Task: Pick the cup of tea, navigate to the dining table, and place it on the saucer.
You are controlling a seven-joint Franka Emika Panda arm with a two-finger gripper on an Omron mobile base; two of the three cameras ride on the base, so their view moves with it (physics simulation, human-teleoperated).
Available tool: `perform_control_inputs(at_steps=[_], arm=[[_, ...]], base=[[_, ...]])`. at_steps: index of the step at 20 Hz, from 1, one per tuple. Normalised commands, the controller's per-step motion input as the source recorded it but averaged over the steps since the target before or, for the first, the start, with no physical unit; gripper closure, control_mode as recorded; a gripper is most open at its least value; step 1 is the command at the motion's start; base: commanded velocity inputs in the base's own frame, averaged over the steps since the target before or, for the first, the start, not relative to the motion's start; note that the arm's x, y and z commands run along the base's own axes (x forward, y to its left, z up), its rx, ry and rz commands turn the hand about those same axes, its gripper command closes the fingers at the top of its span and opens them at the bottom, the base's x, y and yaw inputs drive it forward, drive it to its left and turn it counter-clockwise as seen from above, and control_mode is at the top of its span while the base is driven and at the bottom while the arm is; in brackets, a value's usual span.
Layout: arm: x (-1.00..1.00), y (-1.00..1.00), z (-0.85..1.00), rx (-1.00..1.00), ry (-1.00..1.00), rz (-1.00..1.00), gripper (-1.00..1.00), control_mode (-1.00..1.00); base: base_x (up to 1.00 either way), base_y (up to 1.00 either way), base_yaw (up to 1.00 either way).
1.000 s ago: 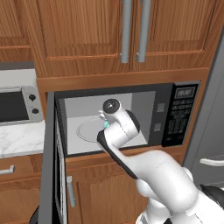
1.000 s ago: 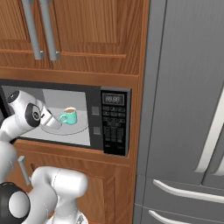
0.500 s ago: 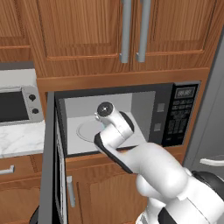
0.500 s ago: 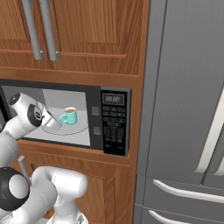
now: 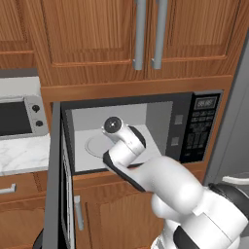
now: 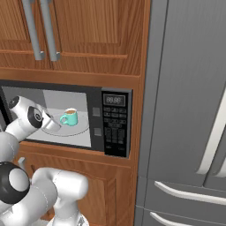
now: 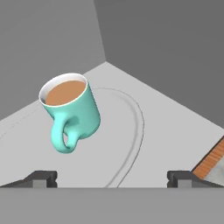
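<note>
Room: a kitchen wall of brown wood cabinets [image 5: 112,39] with long metal handles; a grey refrigerator [image 6: 185,110] stands just right of the microwave [image 6: 66,119].
Microwave: built in under the cabinets, its door [image 5: 61,189] swung open to the left, keypad panel [image 6: 115,126] on its right side.
Surface: inside the microwave, a pale grey floor with a round turntable [image 7: 127,131] on it.
Desk: a white marble top [image 5: 22,155] left of the microwave carries a toaster oven [image 5: 19,114].
Cup of tea [image 7: 70,111]: teal, brown liquid inside, standing upright on the turntable — handle turned toward the claw.
Claw [image 7: 111,177]: reaching into the microwave's mouth, fingertips [image 7: 41,177] spread wide apart, holding nothing.
Cup against claw: ahead of the fingertips and apart from them — in the hand view it sits toward the left fingertip.
</note>
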Motion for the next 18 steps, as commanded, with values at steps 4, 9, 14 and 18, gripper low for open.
perform_control_inputs(at_steps=[4, 9, 14, 18], arm=[[0.08, 0.11, 0.0, 0.0, 0.0, 0.0, -1.0, -1.0], [0.04, 0.09, -0.01, -0.02, 0.01, 0.0, -1.0, -1.0], [0.0, 0.02, 0.0, -0.01, 0.0, 0.0, -1.0, -1.0], [0.0, 0.0, 0.0, 0.0, 0.0, 0.0, -1.0, -1.0]], base=[[0.0, 0.0, 0.0], [0.0, 0.0, 0.0], [0.0, 0.0, 0.0], [0.0, 0.0, 0.0]])
